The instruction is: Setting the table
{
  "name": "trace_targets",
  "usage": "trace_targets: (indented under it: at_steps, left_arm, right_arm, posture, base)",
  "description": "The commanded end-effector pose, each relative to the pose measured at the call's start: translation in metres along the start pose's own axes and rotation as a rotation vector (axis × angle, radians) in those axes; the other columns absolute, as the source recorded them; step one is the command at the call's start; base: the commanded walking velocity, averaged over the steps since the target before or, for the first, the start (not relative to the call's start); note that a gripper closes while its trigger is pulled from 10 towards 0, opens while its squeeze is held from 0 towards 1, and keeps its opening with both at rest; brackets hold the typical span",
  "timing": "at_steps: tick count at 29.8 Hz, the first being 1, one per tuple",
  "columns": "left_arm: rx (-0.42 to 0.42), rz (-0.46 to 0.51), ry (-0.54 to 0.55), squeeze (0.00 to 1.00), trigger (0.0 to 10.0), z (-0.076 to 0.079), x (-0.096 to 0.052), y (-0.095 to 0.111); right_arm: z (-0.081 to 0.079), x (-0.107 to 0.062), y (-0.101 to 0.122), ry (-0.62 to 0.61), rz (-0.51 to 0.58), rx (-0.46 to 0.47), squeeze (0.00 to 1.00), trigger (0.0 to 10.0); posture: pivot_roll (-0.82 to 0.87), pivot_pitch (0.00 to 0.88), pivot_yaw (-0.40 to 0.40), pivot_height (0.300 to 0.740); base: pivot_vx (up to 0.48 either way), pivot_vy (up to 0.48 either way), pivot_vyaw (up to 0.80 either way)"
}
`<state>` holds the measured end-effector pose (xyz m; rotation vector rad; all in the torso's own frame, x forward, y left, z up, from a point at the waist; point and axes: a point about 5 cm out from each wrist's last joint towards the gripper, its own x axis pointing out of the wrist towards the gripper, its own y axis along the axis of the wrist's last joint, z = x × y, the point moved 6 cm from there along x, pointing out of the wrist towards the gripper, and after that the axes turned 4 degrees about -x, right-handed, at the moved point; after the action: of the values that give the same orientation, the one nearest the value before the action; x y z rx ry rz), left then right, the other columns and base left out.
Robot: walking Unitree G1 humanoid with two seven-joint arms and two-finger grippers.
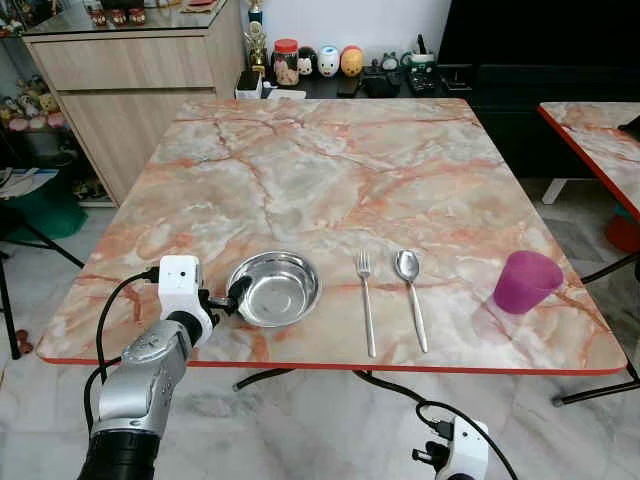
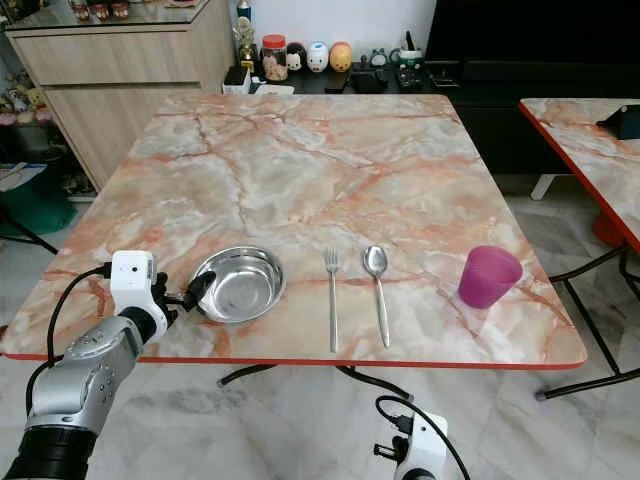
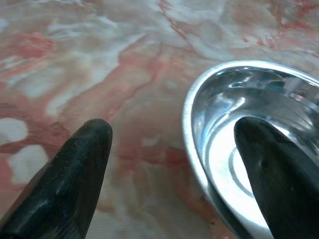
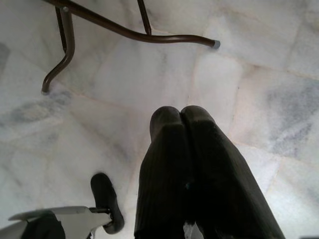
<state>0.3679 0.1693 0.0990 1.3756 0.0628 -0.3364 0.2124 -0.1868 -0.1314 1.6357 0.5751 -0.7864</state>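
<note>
A shiny steel bowl [image 1: 276,287] sits on the marble table [image 1: 330,180] near its front edge. To the bowl's right lie a fork [image 1: 366,303] and a spoon [image 1: 410,295], side by side, and further right stands a purple cup [image 1: 526,281]. My left gripper [image 1: 235,297] is open at the bowl's left rim [image 3: 192,134]: one finger [image 3: 274,174] is inside the bowl and the other [image 3: 70,184] is outside over the table. My right gripper [image 4: 180,119] hangs below the table over the floor, fingers pressed together on nothing.
A wooden cabinet [image 1: 130,80] stands at the back left, with jars and figurines [image 1: 320,60] on a dark shelf behind the table. A second marble table [image 1: 600,140] is at the right. Table legs [image 4: 124,32] cross the tiled floor.
</note>
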Motion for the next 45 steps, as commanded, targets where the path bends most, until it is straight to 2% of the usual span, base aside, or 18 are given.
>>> trace_targets:
  at_steps: [1, 5, 14, 15, 16, 17, 18, 20, 23, 24, 33, 39, 45]
  left_arm:
    - [-0.003, -0.019, -0.015, 0.0, 10.0, 0.006, 0.003, -0.002]
    - [0.003, -0.027, -0.027, 0.0, 10.0, 0.011, 0.005, -0.003]
    - [0.032, -0.046, -0.03, 0.0, 10.0, 0.016, 0.008, -0.006]
    - [0.035, -0.048, -0.029, 0.0, 8.7, 0.016, 0.008, -0.007]
    - [0.036, -0.05, -0.029, 0.0, 4.8, 0.016, 0.008, -0.007]
    - [0.038, -0.051, -0.028, 0.0, 1.9, 0.016, 0.008, -0.008]
    - [0.039, -0.052, -0.028, 0.0, 1.9, 0.016, 0.008, -0.008]
    - [0.042, -0.052, -0.027, 0.0, 1.1, 0.016, 0.008, -0.008]
    - [0.047, -0.054, -0.024, 0.0, 1.0, 0.016, 0.008, -0.008]
    - [0.046, -0.052, -0.022, 0.0, 0.0, 0.015, 0.008, -0.008]
    - [0.055, -0.047, -0.026, 0.0, 0.0, 0.016, 0.009, -0.006]
    - [0.055, -0.041, -0.027, 0.0, 0.0, 0.016, 0.009, -0.004]
    - [0.05, -0.036, -0.023, 0.0, 0.0, 0.016, 0.008, -0.004]
  right_arm:
    - [0.007, -0.004, -0.014, -0.012, -0.031, 0.016, 0.0, 10.0]
    - [0.01, -0.008, -0.023, -0.014, -0.043, 0.019, 0.0, 10.0]
    - [0.008, -0.009, -0.029, -0.008, -0.055, 0.019, 0.0, 10.0]
    - [0.006, -0.009, -0.028, -0.006, -0.055, 0.019, 0.0, 10.0]
    - [0.005, -0.008, -0.028, -0.005, -0.055, 0.019, 0.0, 10.0]
    - [0.002, -0.008, -0.027, -0.003, -0.054, 0.018, 0.0, 10.0]
    - [0.001, -0.008, -0.027, -0.001, -0.054, 0.018, 0.0, 10.0]
    - [-0.002, -0.007, -0.026, 0.002, -0.054, 0.016, 0.0, 10.0]
    - [-0.005, -0.007, -0.026, 0.006, -0.055, 0.013, 0.0, 10.0]
    - [-0.006, -0.006, -0.026, 0.007, -0.054, 0.013, 0.0, 10.0]
    - [-0.006, -0.006, -0.025, 0.007, -0.054, 0.009, 0.0, 10.0]
    - [0.006, -0.005, -0.014, -0.003, -0.028, 0.009, 0.0, 10.0]
    - [0.011, -0.004, -0.009, -0.006, -0.016, 0.006, 0.0, 10.0]
  posture:
    - [0.06, 0.0, 0.007, 0.736]
    - [0.06, 0.0, 0.008, 0.736]
    - [0.06, 0.0, 0.006, 0.736]
    - [0.06, 0.0, 0.006, 0.736]
    - [0.06, 0.0, 0.007, 0.736]
    - [0.06, 0.0, 0.008, 0.736]
    - [0.06, 0.0, 0.008, 0.736]
    - [0.06, 0.0, 0.007, 0.736]
    - [0.06, 0.0, 0.007, 0.736]
    - [0.06, 0.0, 0.007, 0.736]
    - [0.06, 0.0, 0.007, 0.736]
    - [0.06, 0.0, 0.006, 0.736]
    - [0.06, 0.0, 0.004, 0.736]
  base:
    - [0.0, 0.0, 0.0]
    - [0.0, 0.0, 0.0]
    - [0.0, 0.0, 0.0]
    - [0.0, 0.0, 0.0]
    - [0.0, 0.0, 0.0]
    - [0.0, 0.0, 0.0]
    - [0.0, 0.0, 0.0]
    - [0.0, 0.0, 0.0]
    - [0.0, 0.0, 0.0]
    - [0.0, 0.0, 0.0]
    - [0.0, 0.0, 0.0]
    - [0.0, 0.0, 0.0]
    - [0.0, 0.0, 0.0]
